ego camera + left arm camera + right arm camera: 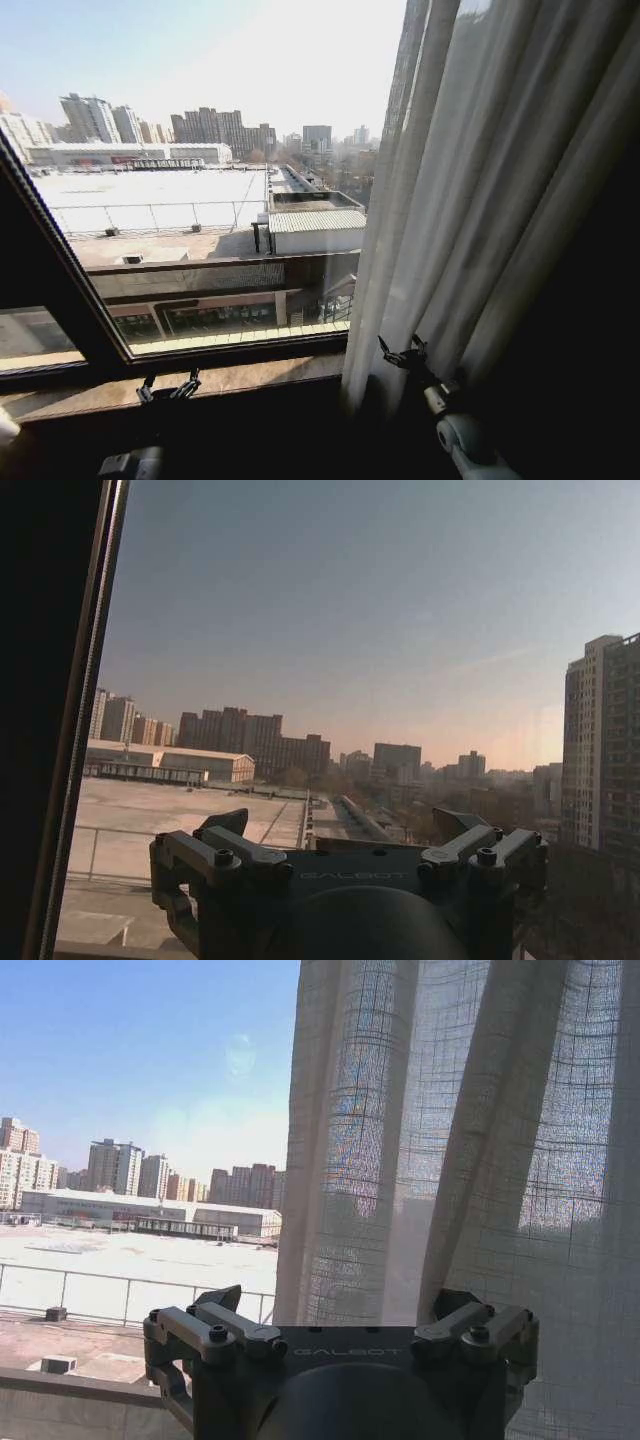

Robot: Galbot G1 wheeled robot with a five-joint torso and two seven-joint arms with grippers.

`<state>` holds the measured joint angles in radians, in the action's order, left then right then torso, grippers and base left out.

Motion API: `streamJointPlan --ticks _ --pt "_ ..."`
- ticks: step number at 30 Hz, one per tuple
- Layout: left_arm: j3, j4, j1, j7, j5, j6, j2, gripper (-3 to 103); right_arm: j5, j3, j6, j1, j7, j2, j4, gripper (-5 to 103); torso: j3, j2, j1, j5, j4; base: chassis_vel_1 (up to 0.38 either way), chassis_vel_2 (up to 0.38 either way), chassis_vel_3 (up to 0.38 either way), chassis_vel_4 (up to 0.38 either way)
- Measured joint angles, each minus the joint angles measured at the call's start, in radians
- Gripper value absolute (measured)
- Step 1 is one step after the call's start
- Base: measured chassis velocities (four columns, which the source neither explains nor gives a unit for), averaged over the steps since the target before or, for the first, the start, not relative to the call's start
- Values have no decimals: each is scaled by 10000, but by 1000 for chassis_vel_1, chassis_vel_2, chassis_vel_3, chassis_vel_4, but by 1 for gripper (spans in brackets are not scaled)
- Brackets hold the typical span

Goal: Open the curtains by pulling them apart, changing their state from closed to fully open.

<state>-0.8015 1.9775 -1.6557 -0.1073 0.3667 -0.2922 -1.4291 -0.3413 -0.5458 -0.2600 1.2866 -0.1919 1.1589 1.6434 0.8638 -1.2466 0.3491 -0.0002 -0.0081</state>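
Sheer curtain [480, 190] bunched at right of frame, window [200, 180] uncovered at left, right gripper [403, 353] spread beside the folds at lower right, left gripper [168, 388] spread near sill [240, 378] at lower left.

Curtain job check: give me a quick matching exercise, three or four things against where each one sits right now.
Things:
1. curtain
2. left gripper
3. right gripper
4. window sill

Places:
A. low, in front of bare glass, apart from any fabric
B. gathered in pleats along the right side of the window
C. running under the glass, along the bottom frame
D. in front of the folds of the fabric

Pairs: 1-B, 2-A, 3-D, 4-C
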Motion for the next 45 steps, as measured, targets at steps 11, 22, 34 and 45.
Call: streamJointPlan --ticks 11,22,34,45 --pt "5 0 0 0 0 0 -3 100 25 21 21 -163 -137 101 -121 100 0 0 -1 13 -2 74 74 -58 -81" --pt "8 0 1 -3 0 0 -2 100 303 255 241 -670 492 176 -412 100 4 4 7 6 -2 -114 -29 110 49" --pt "1 0 -1 -1 0 0 0 100 623 414 509 -1449 875 207 -1230 88 0 0 -2 2 -1 0 0 0 0" --pt "1 0 -1 -1 0 0 0 100 350 457 516 -1452 696 260 -1222 50 0 0 -1 2 -1 0 0 0 0"
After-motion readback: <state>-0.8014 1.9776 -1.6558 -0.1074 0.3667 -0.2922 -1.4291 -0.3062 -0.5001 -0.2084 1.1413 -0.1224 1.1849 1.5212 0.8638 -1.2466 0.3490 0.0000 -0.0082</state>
